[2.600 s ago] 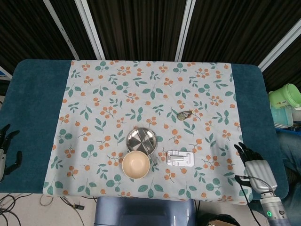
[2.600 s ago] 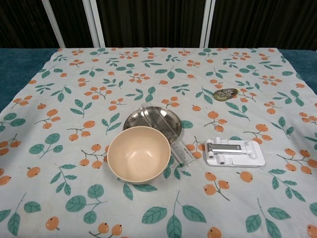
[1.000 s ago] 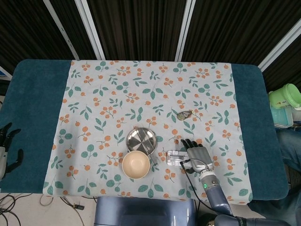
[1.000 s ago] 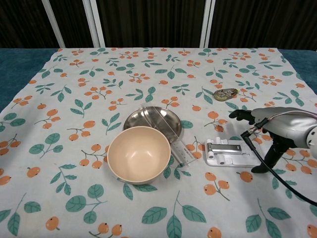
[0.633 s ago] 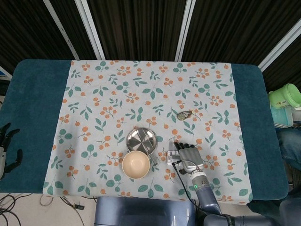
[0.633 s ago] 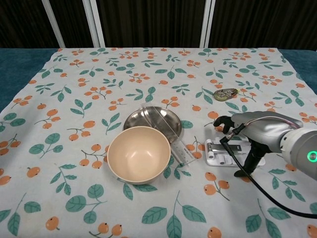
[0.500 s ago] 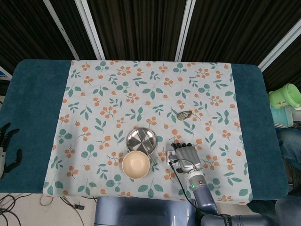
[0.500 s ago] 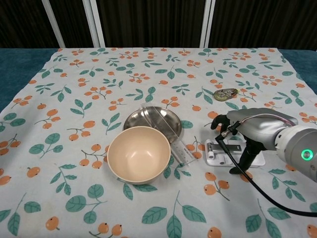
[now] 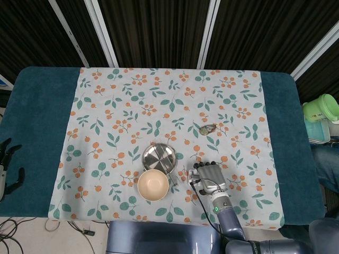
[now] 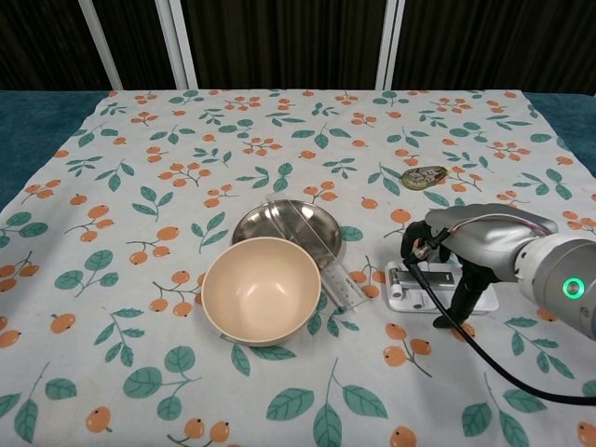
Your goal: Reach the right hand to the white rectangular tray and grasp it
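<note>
The white rectangular tray (image 10: pixel 431 288) lies flat on the floral cloth, right of the bowl. My right hand (image 10: pixel 470 244) arches over it from the right. Its fingers (image 10: pixel 413 244) curl down past the tray's far edge, and the thumb (image 10: pixel 463 296) stands on the cloth at the near edge. The tray does not look clamped. In the head view the right hand (image 9: pixel 207 177) hides nearly all of the tray. My left hand (image 9: pixel 7 168) hovers at the table's far left edge, fingers apart, holding nothing.
A beige bowl (image 10: pixel 262 289) sits left of the tray, partly over a steel plate (image 10: pixel 291 223); a clear ruler (image 10: pixel 337 279) leans between them. A small metal object (image 10: pixel 425 176) lies further back. A black cable (image 10: pixel 489 358) trails from the right hand. A green cup (image 9: pixel 321 107) stands off-table right.
My right hand swung in from the table's right edge to over the tray, then its fingers curled lower toward the far edge. The tray and the left hand stayed put.
</note>
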`<action>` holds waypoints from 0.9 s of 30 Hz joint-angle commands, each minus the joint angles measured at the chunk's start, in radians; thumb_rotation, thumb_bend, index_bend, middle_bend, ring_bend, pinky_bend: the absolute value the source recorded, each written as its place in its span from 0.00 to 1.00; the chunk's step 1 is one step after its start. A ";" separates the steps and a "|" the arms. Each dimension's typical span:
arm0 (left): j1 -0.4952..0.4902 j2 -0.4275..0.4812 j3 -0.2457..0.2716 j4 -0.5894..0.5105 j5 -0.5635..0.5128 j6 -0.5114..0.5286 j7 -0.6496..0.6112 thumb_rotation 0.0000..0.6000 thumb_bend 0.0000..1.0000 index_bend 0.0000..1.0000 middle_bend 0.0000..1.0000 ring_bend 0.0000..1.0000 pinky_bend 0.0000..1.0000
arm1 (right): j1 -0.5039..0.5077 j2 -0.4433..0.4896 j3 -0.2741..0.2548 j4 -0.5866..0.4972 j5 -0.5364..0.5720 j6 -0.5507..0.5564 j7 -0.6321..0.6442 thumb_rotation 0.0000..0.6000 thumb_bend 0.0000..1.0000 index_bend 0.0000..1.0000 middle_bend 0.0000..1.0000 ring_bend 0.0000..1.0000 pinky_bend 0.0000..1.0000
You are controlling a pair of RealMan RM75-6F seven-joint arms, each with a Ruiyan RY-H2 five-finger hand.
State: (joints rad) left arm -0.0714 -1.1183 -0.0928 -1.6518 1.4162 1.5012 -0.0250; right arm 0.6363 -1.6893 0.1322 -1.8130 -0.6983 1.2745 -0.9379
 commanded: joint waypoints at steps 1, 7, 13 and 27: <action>0.000 0.000 0.000 0.000 -0.001 0.000 -0.002 1.00 0.49 0.16 0.04 0.04 0.00 | 0.003 0.003 -0.001 0.001 0.004 -0.003 0.004 1.00 0.28 0.31 0.32 0.36 0.25; 0.000 0.000 0.001 0.002 -0.002 -0.002 0.000 1.00 0.49 0.16 0.04 0.04 0.00 | 0.008 0.013 -0.004 -0.008 0.012 -0.003 0.011 1.00 0.39 0.33 0.35 0.43 0.29; 0.001 0.000 0.000 0.000 -0.002 -0.001 0.001 1.00 0.49 0.16 0.04 0.04 0.00 | 0.011 0.024 -0.005 -0.007 0.012 -0.010 0.032 1.00 0.40 0.34 0.36 0.44 0.29; 0.001 0.004 0.002 -0.005 -0.004 -0.004 -0.002 1.00 0.49 0.17 0.04 0.04 0.00 | 0.008 0.127 0.024 -0.069 -0.047 -0.055 0.155 1.00 0.40 0.35 0.38 0.46 0.29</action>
State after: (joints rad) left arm -0.0706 -1.1146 -0.0912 -1.6567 1.4126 1.4967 -0.0270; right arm 0.6478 -1.5826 0.1469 -1.8654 -0.7444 1.2354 -0.8075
